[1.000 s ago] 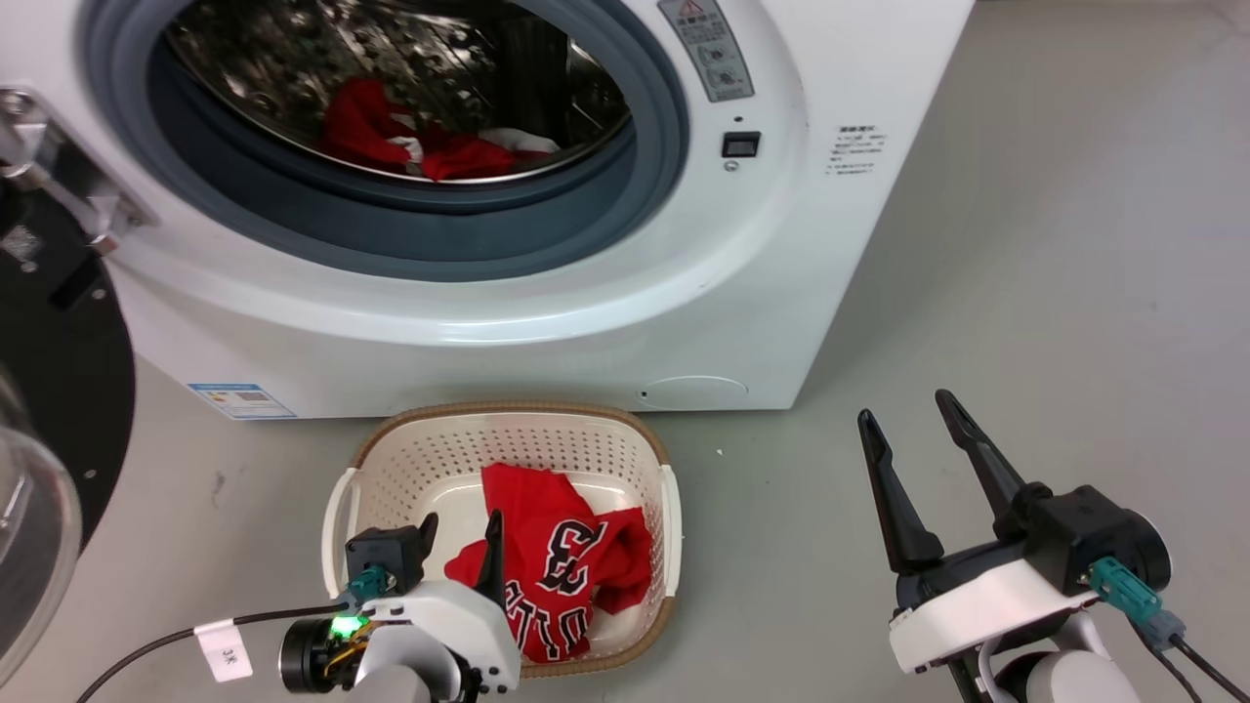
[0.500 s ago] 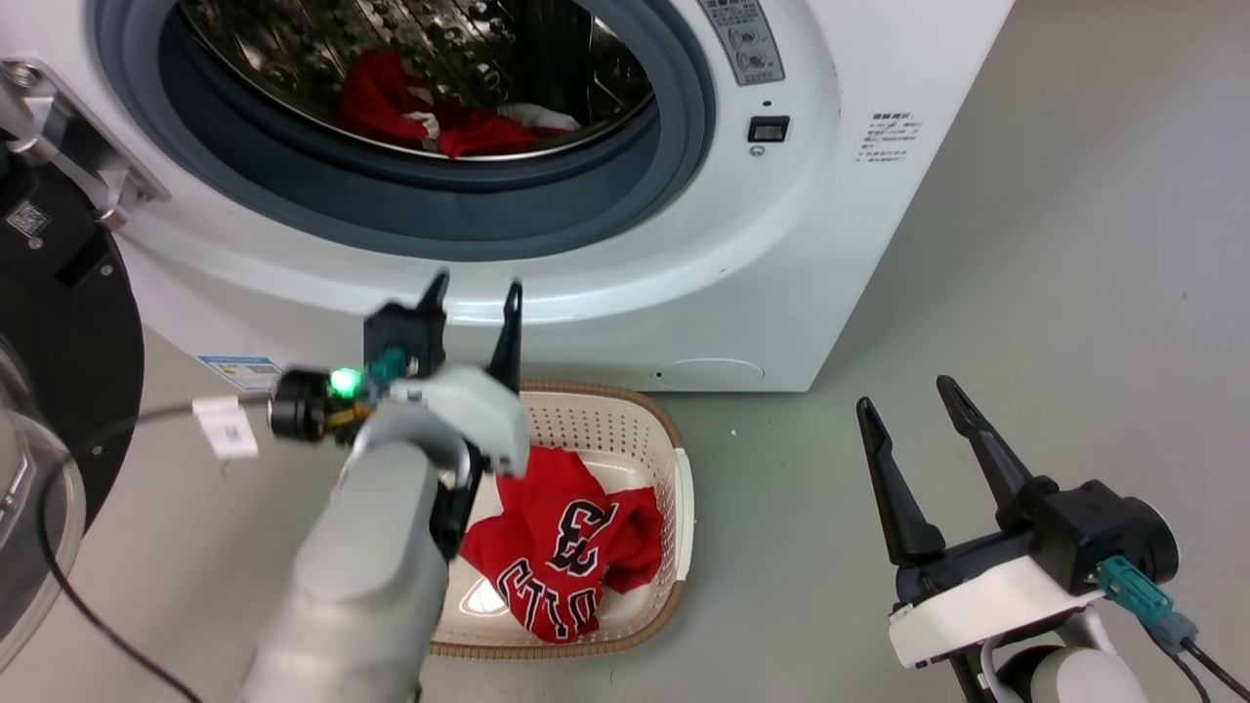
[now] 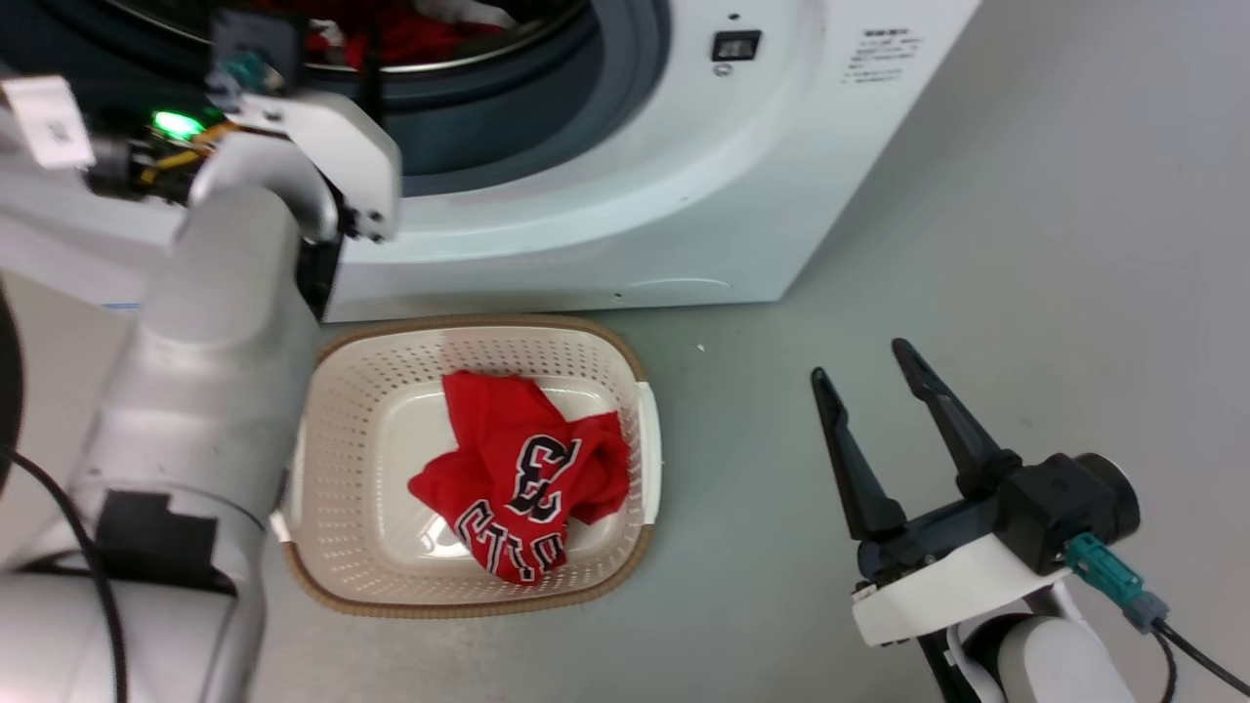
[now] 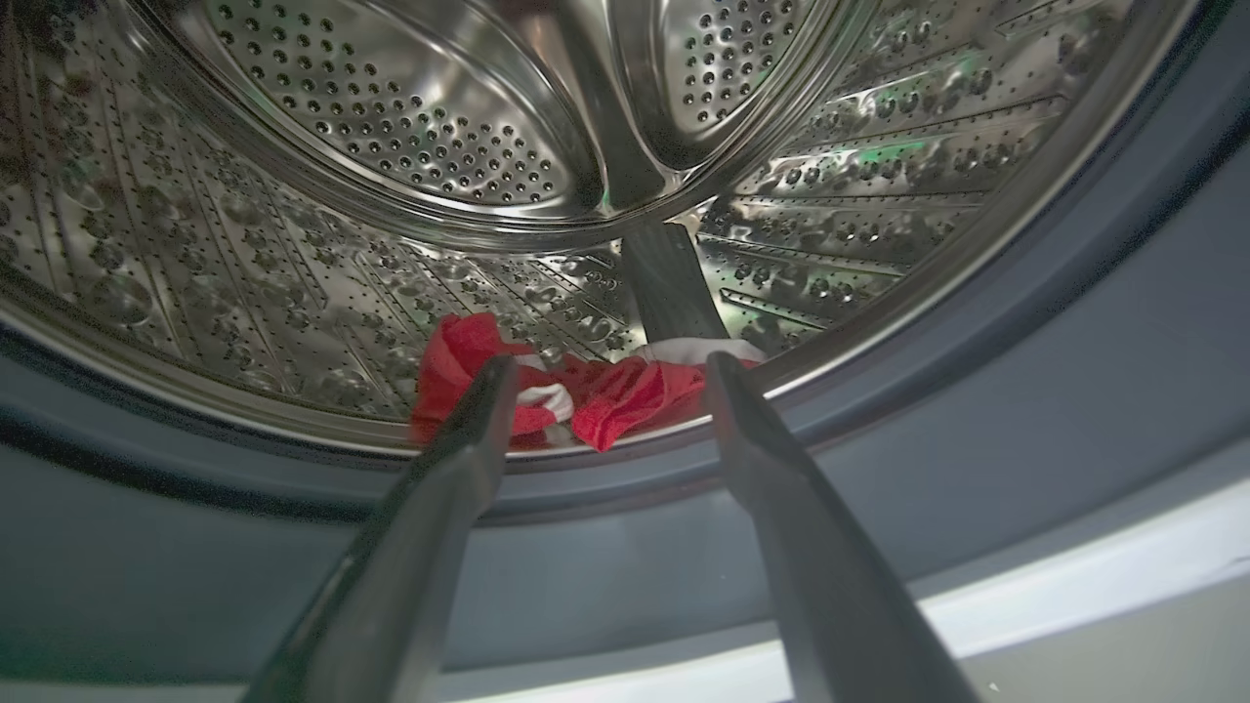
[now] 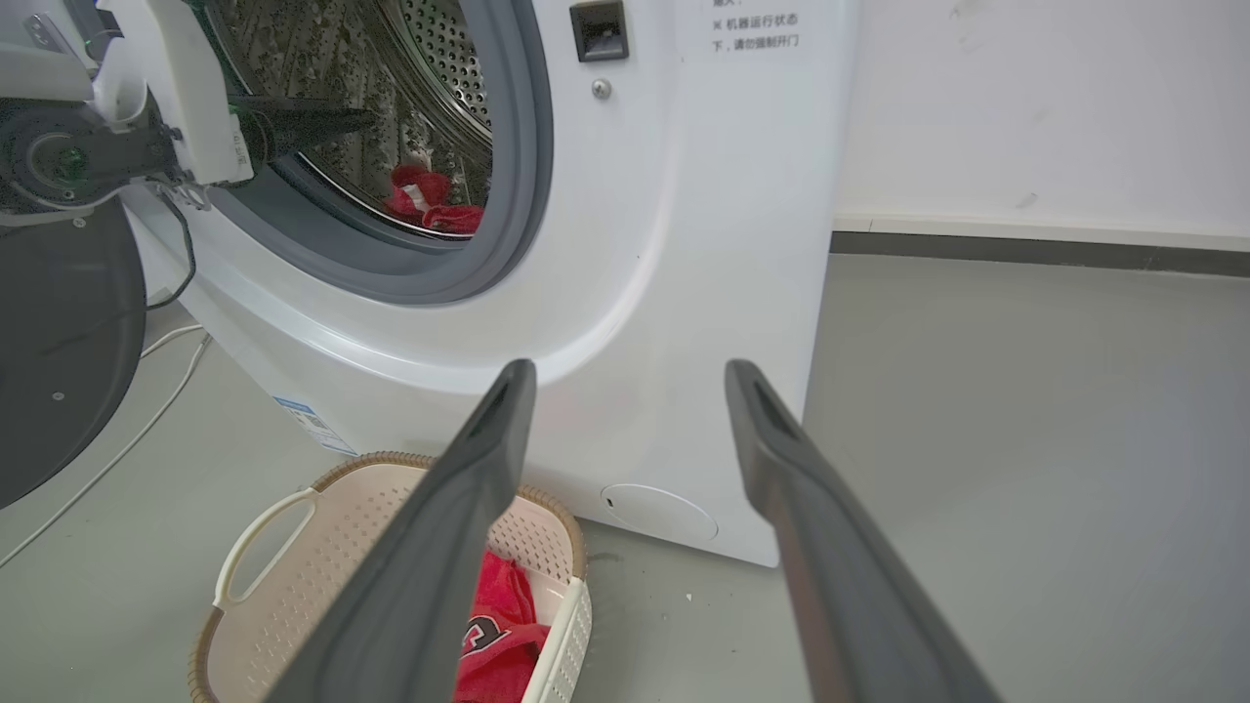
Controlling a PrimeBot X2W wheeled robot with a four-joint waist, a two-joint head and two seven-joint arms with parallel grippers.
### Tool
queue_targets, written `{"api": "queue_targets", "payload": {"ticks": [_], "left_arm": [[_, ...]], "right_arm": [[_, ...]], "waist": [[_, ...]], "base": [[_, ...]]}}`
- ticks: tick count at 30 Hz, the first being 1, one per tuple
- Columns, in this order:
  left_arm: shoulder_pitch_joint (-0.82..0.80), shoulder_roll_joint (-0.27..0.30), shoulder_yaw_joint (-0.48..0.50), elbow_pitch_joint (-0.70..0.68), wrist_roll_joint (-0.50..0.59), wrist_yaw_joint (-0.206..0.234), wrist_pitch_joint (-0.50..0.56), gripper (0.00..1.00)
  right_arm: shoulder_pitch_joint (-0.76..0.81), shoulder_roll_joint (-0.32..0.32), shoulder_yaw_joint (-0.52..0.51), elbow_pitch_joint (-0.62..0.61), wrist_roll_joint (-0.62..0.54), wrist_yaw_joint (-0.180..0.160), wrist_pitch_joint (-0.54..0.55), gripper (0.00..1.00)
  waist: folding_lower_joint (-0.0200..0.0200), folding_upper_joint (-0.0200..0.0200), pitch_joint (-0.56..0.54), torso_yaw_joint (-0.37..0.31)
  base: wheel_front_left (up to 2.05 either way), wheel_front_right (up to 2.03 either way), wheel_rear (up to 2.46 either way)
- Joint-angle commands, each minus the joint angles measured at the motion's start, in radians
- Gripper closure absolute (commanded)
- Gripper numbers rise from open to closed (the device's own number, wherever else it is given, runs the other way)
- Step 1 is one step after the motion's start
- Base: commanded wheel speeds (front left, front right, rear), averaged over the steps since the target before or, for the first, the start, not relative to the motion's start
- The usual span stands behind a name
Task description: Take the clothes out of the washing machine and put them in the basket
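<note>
The left tool [image 4: 607, 359] had its two dark fingers spread wide with nothing held between them. It pointed into the mouth of the washing machine [image 3: 586, 195], over the grey door seal [image 4: 977, 391]. In the left wrist view its fingertips framed a crumpled red garment [image 4: 635, 400] with a bit of white trim. The garment lay at the bottom front of the perforated steel drum [image 4: 391, 127], just behind the drum's lip and at the foot of a dark drum paddle [image 4: 669, 283]. From the right wrist view the fingers sat higher than that garment and apart from it. A green light [image 3: 176, 124] glowed on the left wrist, and the pale left forearm [image 3: 215, 342] ran up the left side of the head view, covering part of the machine's front.

The right tool [image 3: 859, 358] also had its fingers parted and empty. It hung above the grey floor [image 3: 977, 244], well to the right of the machine and the basket [image 3: 342, 439].

The cream basket with the brown woven-look rim stood on the floor just in front of the machine's base, below the porthole. A second red jersey [image 3: 508, 459] lay bunched inside it, toward the right half of the base, with the number 33 and black-and-white lettering facing up. The machine's dark door [image 5: 59, 342] stood swung open on the left.
</note>
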Motion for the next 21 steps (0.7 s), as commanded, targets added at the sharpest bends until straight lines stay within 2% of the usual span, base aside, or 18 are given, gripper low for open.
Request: {"api": "queue_targets", "payload": {"ticks": [1, 11, 21], "left_arm": [[-0.025, 0.006, -0.002, 0.013, 0.0, 0.003, 0.007, 0.0], [-0.269, 0.149, -0.054, 0.128, 0.053, -0.037, 0.221, 0.0], [-0.426, 0.255, -0.129, 0.168, 0.103, -0.078, 0.536, 0.0]], "right_arm": [[-0.014, 0.002, 0.007, 0.005, 0.01, -0.001, -0.009, 0.0], [-0.079, 0.002, 0.078, 0.05, 0.041, -0.001, -0.054, 0.0], [-0.114, 0.002, 0.125, 0.09, 0.085, -0.001, -0.094, 0.0]], "waist": [[-0.0001, 0.0, 0.034, -0.037], [-0.0001, 0.0, 0.158, -0.146], [-0.0001, 0.0, 0.235, -0.23]], "base": [[0.0, 0.0, 0.0], [0.0, 0.0, 0.0], [0.0, 0.0, 0.0]]}}
